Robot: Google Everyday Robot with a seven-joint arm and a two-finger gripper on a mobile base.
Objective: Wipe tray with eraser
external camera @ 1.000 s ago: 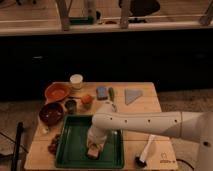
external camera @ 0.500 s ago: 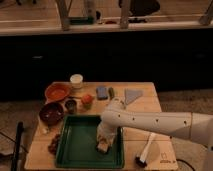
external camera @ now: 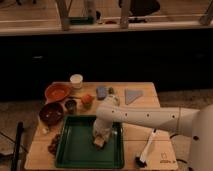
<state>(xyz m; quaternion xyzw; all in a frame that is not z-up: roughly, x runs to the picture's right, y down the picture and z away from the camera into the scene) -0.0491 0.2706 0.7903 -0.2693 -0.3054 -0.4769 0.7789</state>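
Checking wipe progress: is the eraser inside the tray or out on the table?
Inside. The eraser is in the tray's right half, held in the gripper, which reaches down into the tray.

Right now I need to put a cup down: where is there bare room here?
Bare wood lies by the right edge, between the grey triangle and the white-handled brush, though the arm crosses above it. The tray's left half is bare; the gripper holds the eraser on its right half. The back-left corner is crowded with bowls and cups.
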